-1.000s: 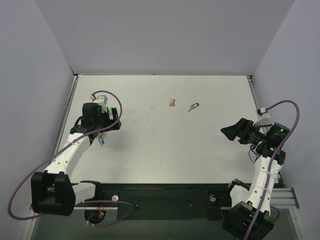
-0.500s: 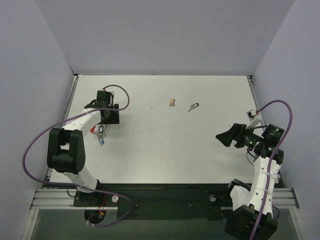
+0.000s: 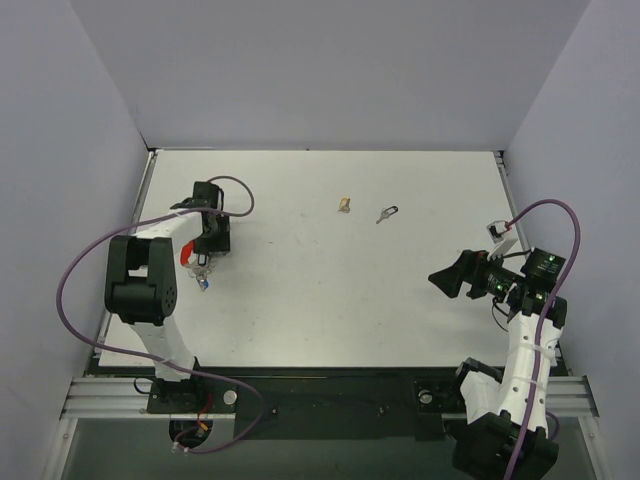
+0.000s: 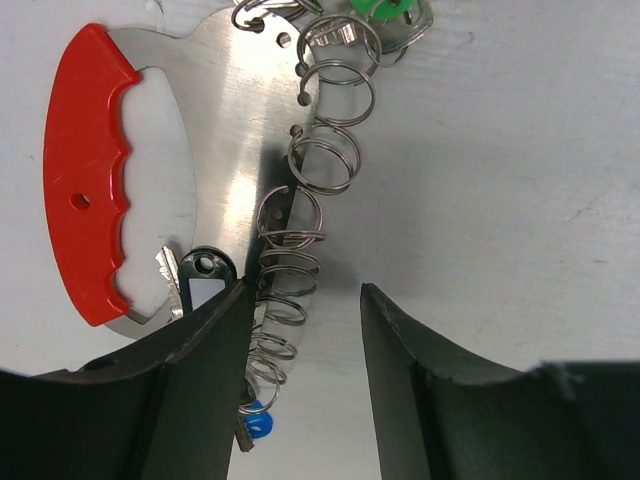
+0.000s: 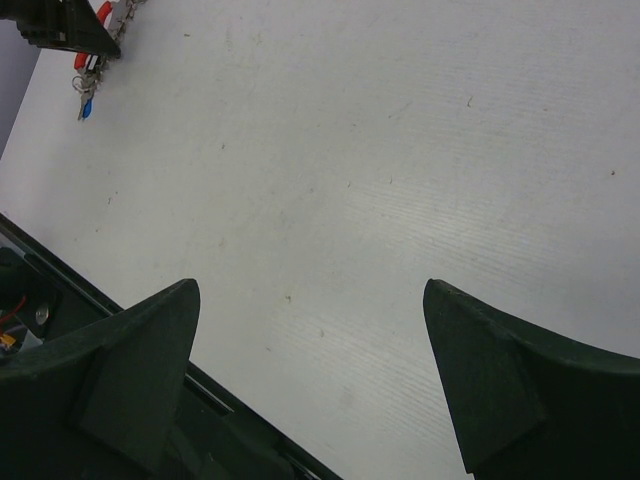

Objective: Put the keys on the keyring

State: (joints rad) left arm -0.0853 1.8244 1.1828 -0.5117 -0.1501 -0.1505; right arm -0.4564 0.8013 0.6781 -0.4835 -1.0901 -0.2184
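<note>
Two loose keys lie on the bench (image 3: pixel 320 300) well apart from the chain of split rings (image 4: pixel 320 170), so I judge that threading them is not yet done. A blue-capped key (image 4: pixel 258 425) already hangs at the chain, beside a red-handled metal plate (image 4: pixel 85 170). The left tool (image 4: pixel 305 300) straddles the chain, fingers apart, gripping nothing. The right tool (image 5: pixel 310 295), far from the chain, gapes released. Only the top view shows the loose keys; only the left wrist view resolves the rings.
</note>
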